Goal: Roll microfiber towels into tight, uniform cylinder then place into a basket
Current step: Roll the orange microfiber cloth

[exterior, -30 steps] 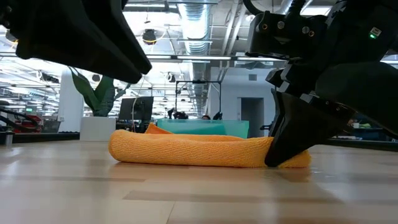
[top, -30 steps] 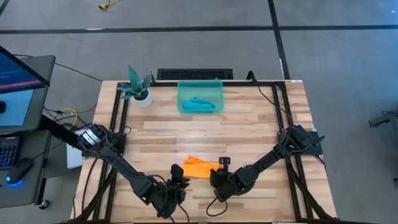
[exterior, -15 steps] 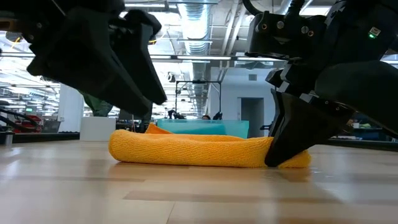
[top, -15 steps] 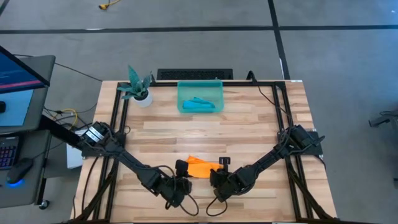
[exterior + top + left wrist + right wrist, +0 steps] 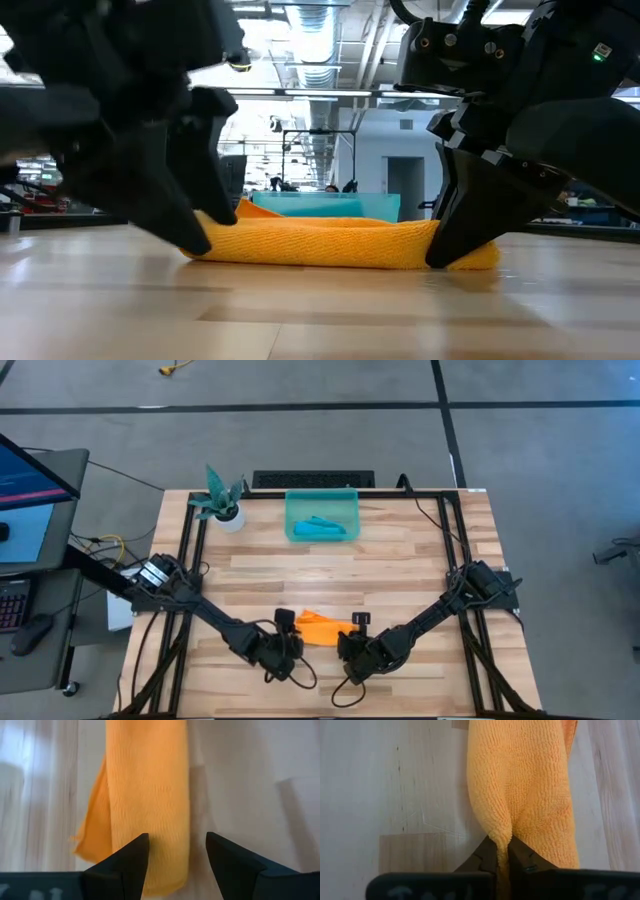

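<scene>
On the wooden tabletop [image 5: 400, 560], the left gripper [image 5: 177, 851] straddles one end of a rolled orange-yellow microfiber towel [image 5: 322, 627], jaws half open and empty. The right gripper [image 5: 498, 854] pinches its other end. Overhead, a teal-blue cloth [image 5: 322, 527] lies inside the translucent teal-green plastic basket [image 5: 322, 499].

grey floor [image 5: 300, 440] with dark seams, monitor [image 5: 30, 465] on desk, bright ceiling lights [image 5: 310, 45] beyond.
</scene>
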`<state>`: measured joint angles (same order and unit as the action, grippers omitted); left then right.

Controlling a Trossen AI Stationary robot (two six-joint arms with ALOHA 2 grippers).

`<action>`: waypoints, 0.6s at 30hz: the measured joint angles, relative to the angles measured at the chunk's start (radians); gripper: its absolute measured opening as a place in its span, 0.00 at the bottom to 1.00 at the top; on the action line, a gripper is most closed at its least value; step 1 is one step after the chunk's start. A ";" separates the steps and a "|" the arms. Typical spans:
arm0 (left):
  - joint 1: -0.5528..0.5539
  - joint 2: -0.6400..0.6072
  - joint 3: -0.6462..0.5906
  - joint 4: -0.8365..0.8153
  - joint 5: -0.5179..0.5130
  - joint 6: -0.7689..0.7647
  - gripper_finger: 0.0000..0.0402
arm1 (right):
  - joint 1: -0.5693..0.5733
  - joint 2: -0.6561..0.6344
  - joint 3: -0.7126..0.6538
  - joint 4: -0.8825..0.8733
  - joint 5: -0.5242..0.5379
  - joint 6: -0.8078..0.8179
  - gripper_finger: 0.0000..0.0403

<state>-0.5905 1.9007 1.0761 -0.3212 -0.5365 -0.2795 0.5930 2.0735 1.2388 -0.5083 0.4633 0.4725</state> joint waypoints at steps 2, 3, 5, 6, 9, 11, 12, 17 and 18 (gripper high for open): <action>0.007 0.000 -0.017 -0.001 -0.001 -0.006 0.48 | 0.000 0.000 0.000 0.000 0.000 0.000 0.07; 0.011 0.000 -0.024 0.000 -0.001 -0.014 0.48 | 0.000 0.000 0.000 0.000 0.000 0.000 0.07; 0.022 -0.002 -0.036 0.008 0.001 -0.033 0.48 | 0.000 0.000 0.000 0.000 0.000 0.000 0.07; 0.028 -0.003 -0.044 0.012 0.002 -0.046 0.48 | 0.000 0.000 0.000 0.000 0.000 0.000 0.08; 0.048 -0.005 -0.049 0.012 0.010 -0.076 0.48 | 0.000 0.000 0.000 0.000 -0.001 0.000 0.08; 0.062 -0.005 -0.049 0.011 0.010 -0.106 0.48 | 0.000 0.000 0.000 0.000 -0.001 0.000 0.08; 0.069 -0.005 -0.049 0.010 0.010 -0.124 0.48 | 0.000 0.000 0.000 0.000 -0.001 0.000 0.08; 0.109 -0.004 -0.050 0.006 0.007 -0.187 0.47 | 0.002 0.000 0.000 0.004 -0.001 -0.001 0.07; 0.118 -0.004 -0.050 0.006 0.006 -0.194 0.46 | 0.003 0.000 -0.001 0.007 -0.001 -0.002 0.07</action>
<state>-0.4725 1.8972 1.0260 -0.3153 -0.5306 -0.4731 0.5957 2.0735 1.2381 -0.5011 0.4625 0.4706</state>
